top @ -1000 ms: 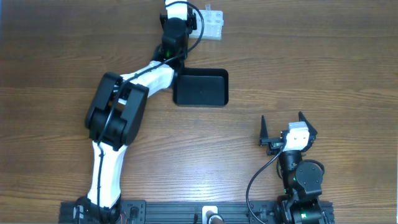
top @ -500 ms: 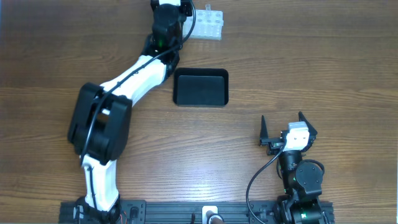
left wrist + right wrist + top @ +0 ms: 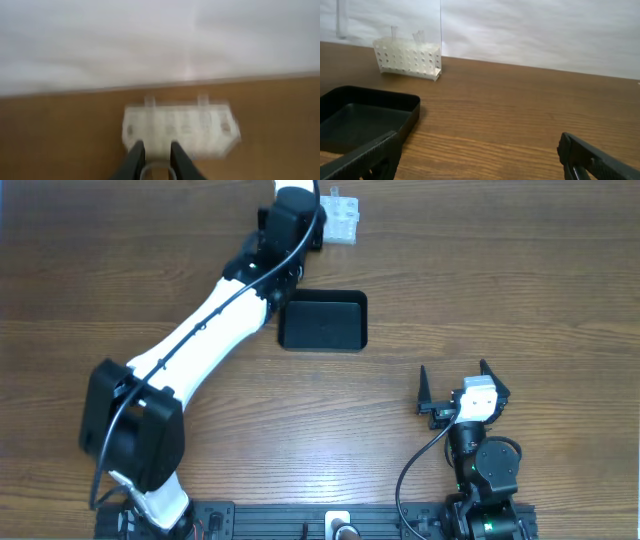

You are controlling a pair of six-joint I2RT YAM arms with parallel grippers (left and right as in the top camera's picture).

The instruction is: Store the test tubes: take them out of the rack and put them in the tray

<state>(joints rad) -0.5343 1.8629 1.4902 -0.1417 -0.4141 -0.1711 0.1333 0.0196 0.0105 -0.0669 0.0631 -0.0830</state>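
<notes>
Top view: the left gripper [image 3: 315, 225] sits at the rack [image 3: 343, 222] by the far edge of the tabletop [image 3: 520, 270]. The left arm [image 3: 200, 340] is now stretched out, its elbow nearer the near-left corner than half a second ago. The tray [image 3: 323, 325] lies mid-tabletop. The right gripper [image 3: 452, 388] is unmoved, jaws wide apart.

Left wrist view: the left jaws are narrowly apart around a test tube, well above the rack.

Right wrist view: two test tubes stand upright in the rack.

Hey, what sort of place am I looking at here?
Probably a robotics lab bench: a wooden worktop, a clear test tube rack and a black tray against a plain white backdrop.
</notes>
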